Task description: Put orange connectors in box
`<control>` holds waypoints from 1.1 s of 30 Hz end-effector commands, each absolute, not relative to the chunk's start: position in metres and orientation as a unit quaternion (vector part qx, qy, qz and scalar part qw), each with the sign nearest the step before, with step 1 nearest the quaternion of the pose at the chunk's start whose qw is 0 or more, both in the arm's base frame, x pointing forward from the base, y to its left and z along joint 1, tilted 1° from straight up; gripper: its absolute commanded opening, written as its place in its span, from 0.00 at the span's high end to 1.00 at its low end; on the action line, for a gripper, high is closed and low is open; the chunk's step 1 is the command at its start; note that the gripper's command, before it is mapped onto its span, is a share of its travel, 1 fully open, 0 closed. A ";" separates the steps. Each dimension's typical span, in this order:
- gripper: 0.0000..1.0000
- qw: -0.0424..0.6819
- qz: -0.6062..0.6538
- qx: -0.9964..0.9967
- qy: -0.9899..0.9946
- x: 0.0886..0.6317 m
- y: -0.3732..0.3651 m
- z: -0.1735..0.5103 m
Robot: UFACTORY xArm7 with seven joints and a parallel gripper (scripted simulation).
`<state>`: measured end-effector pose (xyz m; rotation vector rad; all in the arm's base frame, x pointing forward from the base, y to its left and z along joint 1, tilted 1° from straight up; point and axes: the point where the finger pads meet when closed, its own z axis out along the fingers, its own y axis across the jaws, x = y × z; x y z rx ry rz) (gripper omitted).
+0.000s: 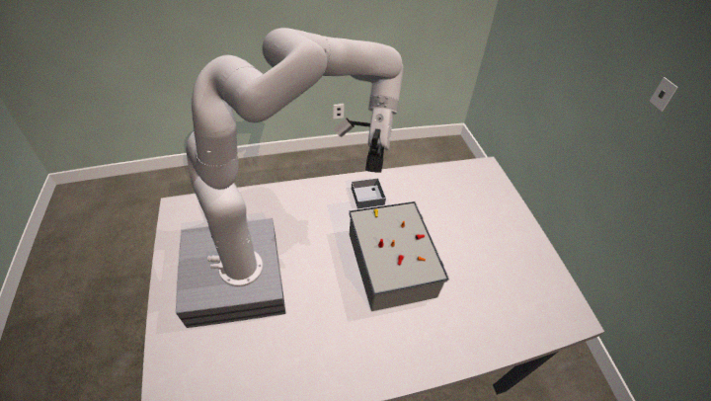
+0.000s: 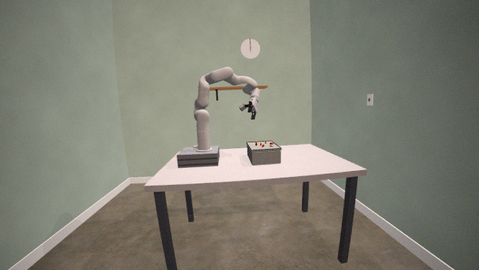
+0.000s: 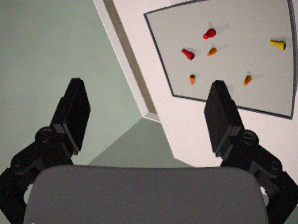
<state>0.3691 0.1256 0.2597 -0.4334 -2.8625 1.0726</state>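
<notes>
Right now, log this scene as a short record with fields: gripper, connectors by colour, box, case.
gripper: gripper open, holding nothing, high above the table
orange connectors: three on the lid, at and
red connectors: three, at and
yellow connector: one, near the lid edge closest to the box
junction box: holds no connector
tool case: beside the box
</notes>
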 end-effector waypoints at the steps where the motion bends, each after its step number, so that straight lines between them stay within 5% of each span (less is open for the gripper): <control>1: 0.00 0.026 0.346 -0.141 -0.927 0.370 0.126 0.261; 33: 0.00 0.044 0.275 -0.166 -0.946 0.380 0.115 0.232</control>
